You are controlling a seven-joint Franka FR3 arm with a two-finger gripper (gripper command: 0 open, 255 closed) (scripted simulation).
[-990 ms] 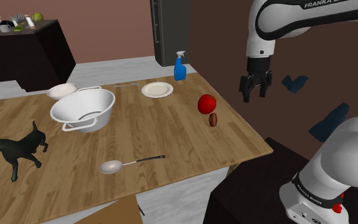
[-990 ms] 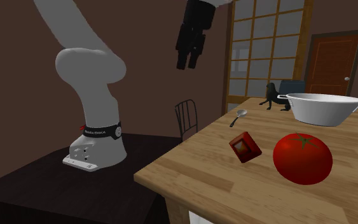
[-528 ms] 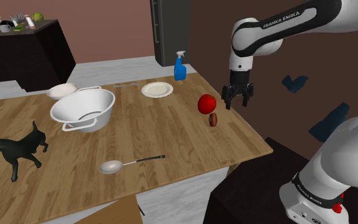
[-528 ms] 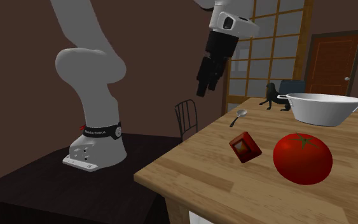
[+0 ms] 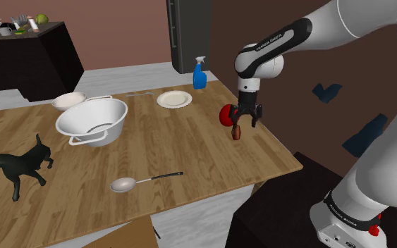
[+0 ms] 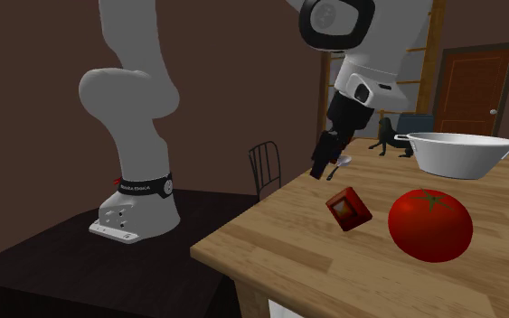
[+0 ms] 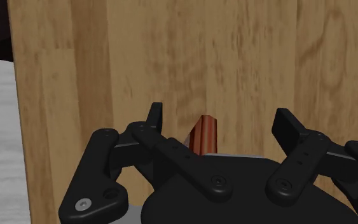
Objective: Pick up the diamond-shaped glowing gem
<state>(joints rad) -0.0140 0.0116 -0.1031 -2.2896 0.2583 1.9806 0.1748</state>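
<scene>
- Nearest, on the front part of the counter (image 5: 190, 144), a spoon (image 5: 130, 184) and a black dog figure (image 5: 17, 163) are sitting well apart from the work and are playing no part in it.
- Further in, near the counter's right edge, the gem (image 5: 237, 132) is resting on the wood as a small red-brown diamond shape, so it is not yet lifted.
- The gripper (image 5: 245, 122) is hanging just above the gem. In the wrist view its fingers (image 7: 153, 121) are standing wide apart and gripping nothing, and the gem (image 7: 203, 133) is showing between them with neither one touching it.
- By my reading, the approach is looking largely done. The last bit of lowering, the closing and the lift are all waiting.
- Just behind the gem, a red tomato (image 5: 225, 115) is crowding the spot, so the far finger is likely getting little room.
- Farthest off, a white bowl (image 5: 112, 124), a plate (image 5: 174, 99) and a blue spray bottle (image 5: 199, 74) are standing clear of the gripper.
</scene>
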